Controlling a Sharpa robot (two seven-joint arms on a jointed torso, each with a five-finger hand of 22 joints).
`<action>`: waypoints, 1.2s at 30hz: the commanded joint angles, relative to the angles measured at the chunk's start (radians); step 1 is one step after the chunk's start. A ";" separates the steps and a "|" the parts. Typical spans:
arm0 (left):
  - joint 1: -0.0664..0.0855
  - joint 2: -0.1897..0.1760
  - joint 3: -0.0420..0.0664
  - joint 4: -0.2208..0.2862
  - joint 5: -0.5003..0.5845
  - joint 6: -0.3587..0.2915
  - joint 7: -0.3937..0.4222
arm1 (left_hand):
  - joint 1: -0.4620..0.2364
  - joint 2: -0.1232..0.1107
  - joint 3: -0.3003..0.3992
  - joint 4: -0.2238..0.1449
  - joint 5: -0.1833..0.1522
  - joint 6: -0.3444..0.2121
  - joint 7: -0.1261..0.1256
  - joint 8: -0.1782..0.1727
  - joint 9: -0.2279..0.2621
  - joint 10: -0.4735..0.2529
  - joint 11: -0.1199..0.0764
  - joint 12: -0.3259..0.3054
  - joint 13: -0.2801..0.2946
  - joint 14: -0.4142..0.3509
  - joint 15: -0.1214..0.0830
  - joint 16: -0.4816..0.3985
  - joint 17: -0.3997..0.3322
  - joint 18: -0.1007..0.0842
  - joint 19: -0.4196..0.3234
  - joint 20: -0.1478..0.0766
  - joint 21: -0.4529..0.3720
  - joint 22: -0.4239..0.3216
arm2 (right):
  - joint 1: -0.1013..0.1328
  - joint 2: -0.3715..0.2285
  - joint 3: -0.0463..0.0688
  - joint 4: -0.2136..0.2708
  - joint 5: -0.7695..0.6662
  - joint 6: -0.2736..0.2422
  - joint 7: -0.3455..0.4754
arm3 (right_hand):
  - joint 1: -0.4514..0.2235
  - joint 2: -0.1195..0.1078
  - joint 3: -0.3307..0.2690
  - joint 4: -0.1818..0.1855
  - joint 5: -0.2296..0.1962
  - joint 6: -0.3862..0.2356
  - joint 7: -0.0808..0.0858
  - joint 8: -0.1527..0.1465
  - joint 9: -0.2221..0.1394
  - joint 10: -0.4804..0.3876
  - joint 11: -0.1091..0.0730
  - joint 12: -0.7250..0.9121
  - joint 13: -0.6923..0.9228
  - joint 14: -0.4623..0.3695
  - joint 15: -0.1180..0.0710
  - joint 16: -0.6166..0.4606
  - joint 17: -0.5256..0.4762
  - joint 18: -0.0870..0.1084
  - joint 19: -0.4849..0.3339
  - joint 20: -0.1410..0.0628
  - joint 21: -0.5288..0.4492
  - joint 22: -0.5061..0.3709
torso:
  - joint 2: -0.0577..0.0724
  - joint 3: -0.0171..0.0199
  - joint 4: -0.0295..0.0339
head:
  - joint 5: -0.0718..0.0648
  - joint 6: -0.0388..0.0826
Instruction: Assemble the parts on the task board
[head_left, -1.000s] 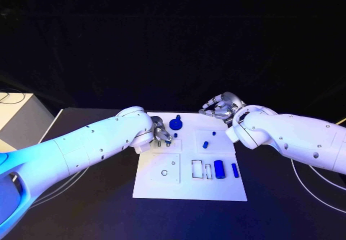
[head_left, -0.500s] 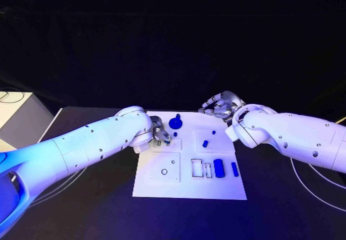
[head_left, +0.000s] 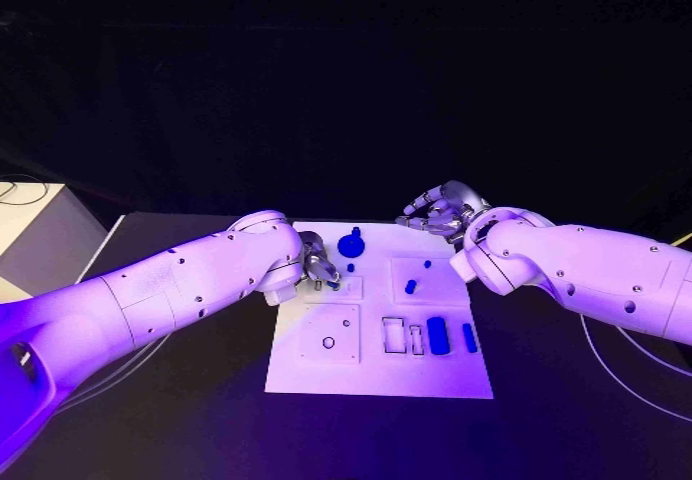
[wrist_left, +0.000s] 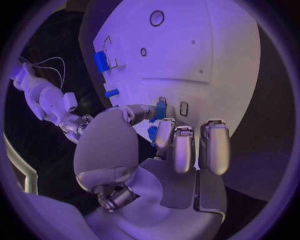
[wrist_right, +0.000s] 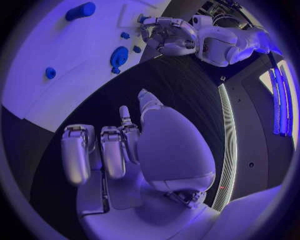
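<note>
The white task board (head_left: 378, 375) lies in the middle of the black table (head_left: 188, 420), with blue parts on it: a round knob (head_left: 351, 245) near its far edge and a thick peg (head_left: 437, 336) toward the near right. The left hand (head_left: 320, 265) pinches a small blue part (wrist_left: 160, 109) over the board's left slots. The right hand (head_left: 440, 212) hovers past the far edge, fingers curled, holding nothing.

Looked down from the head onto the task board (head_left: 378, 375) — wrist cameras sat close behind each hand, sharing that board (wrist_left: 219, 65).
</note>
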 joint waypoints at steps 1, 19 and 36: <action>-0.005 0.003 -0.003 0.000 -0.002 0.036 -0.004 | -0.002 0.009 0.132 -0.138 0.005 0.063 -0.055 0.003 0.264 0.006 -0.002 0.004 -0.002 0.102 -0.007 0.003 0.263 -0.009 0.006 0.001 0.003 0.023 | 0.000 0.001 0.000 0.001 -0.012 0.017 0.006 | -0.014 0.000 0.007 0.000 0.004 -0.007 0.002 -0.001 -0.001 -0.001 0.002 0.000 0.147 0.106 0.006 0.004 0.263 -0.004 0.066 0.003 -0.006 0.178 | 0.000 0.0000 -0.0009 | 0.001 -0.001; -0.006 0.002 -0.005 0.003 -0.002 0.052 -0.006 | -0.003 0.009 0.132 -0.139 0.009 0.064 -0.055 0.003 0.265 0.005 -0.002 0.002 -0.004 0.102 -0.007 0.003 0.263 -0.009 0.006 0.001 0.003 0.022 | -0.001 0.002 0.000 -0.001 -0.012 0.018 0.006 | -0.014 0.000 0.007 0.000 0.004 -0.007 0.002 -0.001 -0.001 -0.001 0.002 0.000 0.147 0.106 0.006 0.004 0.263 -0.004 0.066 0.003 -0.006 0.178 | 0.001 -0.0001 0.0002 | 0.000 -0.006; -0.008 0.003 -0.006 0.001 -0.003 0.063 -0.009 | -0.004 0.009 0.132 -0.141 0.011 0.064 -0.055 0.003 0.266 0.005 -0.003 0.000 -0.006 0.102 -0.007 0.003 0.263 -0.008 0.005 0.001 0.003 0.021 | -0.001 0.000 0.000 0.001 -0.013 0.018 0.006 | -0.014 0.000 0.007 0.000 0.004 -0.007 0.002 -0.001 -0.001 -0.001 0.002 0.000 0.147 0.106 0.006 0.004 0.263 -0.004 0.066 0.003 -0.006 0.178 | 0.000 0.0004 0.0005 | -0.001 -0.009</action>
